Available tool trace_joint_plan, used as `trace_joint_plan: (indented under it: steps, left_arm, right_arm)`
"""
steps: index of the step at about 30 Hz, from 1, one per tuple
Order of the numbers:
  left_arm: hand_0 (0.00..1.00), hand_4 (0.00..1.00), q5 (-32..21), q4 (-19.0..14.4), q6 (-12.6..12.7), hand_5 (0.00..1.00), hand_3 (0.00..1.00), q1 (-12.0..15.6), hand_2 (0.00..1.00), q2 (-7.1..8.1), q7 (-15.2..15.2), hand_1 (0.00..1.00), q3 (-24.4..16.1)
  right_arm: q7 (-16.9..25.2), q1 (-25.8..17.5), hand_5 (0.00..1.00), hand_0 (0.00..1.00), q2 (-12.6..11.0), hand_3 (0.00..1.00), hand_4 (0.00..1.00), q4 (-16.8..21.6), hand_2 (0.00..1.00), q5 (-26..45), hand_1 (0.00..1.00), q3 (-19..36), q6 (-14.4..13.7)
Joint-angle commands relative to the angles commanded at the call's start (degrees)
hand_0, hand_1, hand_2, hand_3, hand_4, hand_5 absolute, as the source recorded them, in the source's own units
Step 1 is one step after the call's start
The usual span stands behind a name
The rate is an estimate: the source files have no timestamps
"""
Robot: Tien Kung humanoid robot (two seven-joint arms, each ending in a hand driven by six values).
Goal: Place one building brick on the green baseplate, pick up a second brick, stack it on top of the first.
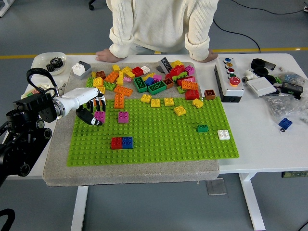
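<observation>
One hand of mine is showing, my left hand (91, 109), reaching in over the left edge of the green baseplate (159, 139). Its fingers are curling down and pinching a magenta brick (100, 116) at the baseplate's upper left corner; whether that brick is sitting on the studs or lifted just off them, I cannot tell. My right hand is not showing.

Just right of the pinched brick a second magenta brick (123, 117) is sitting on the baseplate, near it but apart. Lower on the baseplate, toward its near left part, a red brick (116, 143) and a blue brick (127, 142) are sitting side by side, touching. Toward the baseplate's right side a small green brick (202, 128) and a white brick (224, 134) are lying near each other, apart. Yellow bricks (168, 101) are lining the baseplate's far edge.

Beyond the far edge a loose pile of mixed bricks (144, 79) is lying on the grey mat (130, 174) that is under the baseplate. Right of the baseplate a button box (232, 79) is standing on the white table (269, 139), and a blue brick with a metal ring (285, 123) is lying further right.

A person in a cream sweater (163, 24) is standing past the baseplate's far side, both hands resting on the table edge, touching no bricks.
</observation>
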Motion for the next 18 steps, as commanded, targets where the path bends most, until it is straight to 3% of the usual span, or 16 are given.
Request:
trace_joint_plan:
  steps: [18]
  left_arm:
    - [0.389,0.879,0.00,-7.33,-5.91,0.002,0.453,2.85,0.381,-0.44,2.76,0.369,-0.26]
  right_arm:
    - [-0.04,-0.23,0.410,0.740,0.08,0.597,0.830,0.00,0.714,-0.07,0.642,-0.17,0.16]
